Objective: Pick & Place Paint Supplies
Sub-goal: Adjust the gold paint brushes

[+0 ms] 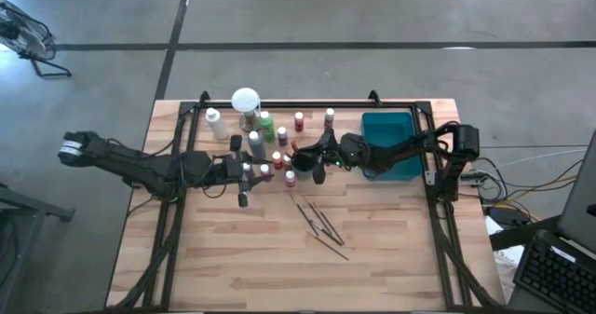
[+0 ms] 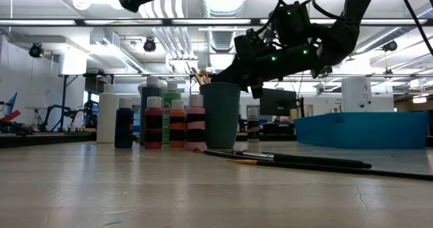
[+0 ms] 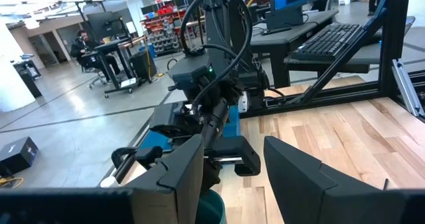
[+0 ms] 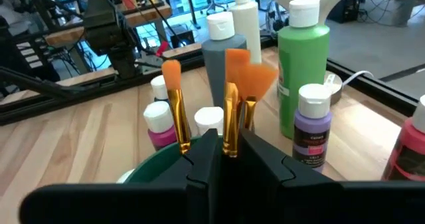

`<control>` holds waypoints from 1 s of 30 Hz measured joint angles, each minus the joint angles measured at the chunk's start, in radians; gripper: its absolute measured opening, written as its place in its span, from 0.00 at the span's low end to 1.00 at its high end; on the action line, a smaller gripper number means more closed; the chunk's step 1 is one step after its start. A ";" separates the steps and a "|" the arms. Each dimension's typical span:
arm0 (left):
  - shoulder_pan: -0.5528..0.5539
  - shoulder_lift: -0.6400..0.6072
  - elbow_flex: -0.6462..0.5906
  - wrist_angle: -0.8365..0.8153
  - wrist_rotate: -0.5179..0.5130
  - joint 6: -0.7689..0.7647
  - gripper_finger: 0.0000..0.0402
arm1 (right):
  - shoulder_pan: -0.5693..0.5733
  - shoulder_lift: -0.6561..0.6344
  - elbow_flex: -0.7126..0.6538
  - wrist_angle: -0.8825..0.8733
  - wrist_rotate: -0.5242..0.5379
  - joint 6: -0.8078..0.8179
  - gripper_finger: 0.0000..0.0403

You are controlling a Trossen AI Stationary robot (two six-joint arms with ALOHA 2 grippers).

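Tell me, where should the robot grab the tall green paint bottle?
Probably by its white cap or neck, from above. The green bottle stands upright with its cap clear, while a purple bottle and grey bottle crowd its sides, leaving fingers little room lower down.

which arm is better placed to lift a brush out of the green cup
Right. The right gripper is at the green cup, its fingers closed around the orange-bristled brushes standing in it. The left gripper hangs open beside the bottle cluster, holding nothing.

tray [image 1: 386, 132] teal | cup [image 2: 220, 115] dark green | brushes [image 4: 232, 111] orange-bristled, gold ferrules
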 joint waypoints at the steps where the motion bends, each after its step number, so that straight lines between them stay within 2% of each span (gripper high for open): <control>1: 0.000 0.000 0.000 0.000 0.000 0.000 0.41 | 0.000 -0.005 0.000 -0.003 0.000 -0.002 0.16; 4: 0.000 0.000 0.000 -0.025 0.000 -0.001 0.41 | 0.003 -0.047 -0.004 -0.007 0.000 -0.019 0.20; 7: 0.000 0.000 0.009 -0.129 0.000 -0.013 0.41 | 0.012 -0.146 -0.009 -0.059 0.001 -0.054 0.22; 11: 0.000 0.019 0.051 -0.295 0.009 -0.036 0.41 | 0.039 -0.330 -0.007 -0.292 0.023 -0.093 0.22; 14: 0.000 0.065 0.081 -0.376 0.047 -0.024 0.41 | 0.081 -0.468 -0.003 -0.484 0.096 -0.089 0.18; 17: 0.001 0.141 0.096 -0.412 0.089 0.010 0.41 | 0.139 -0.578 -0.003 -0.657 0.170 -0.072 0.14; 20: 0.009 0.244 0.121 -0.454 0.127 0.055 0.41 | 0.199 -0.651 -0.005 -0.773 0.197 -0.027 0.11; 24: 0.016 0.396 0.214 -0.559 0.178 0.168 0.41 | 0.267 -0.692 -0.007 -0.846 0.238 0.014 0.08; 30: 0.013 0.607 0.397 -0.765 0.182 0.338 0.40 | 0.313 -0.678 -0.009 -0.868 0.309 0.035 0.09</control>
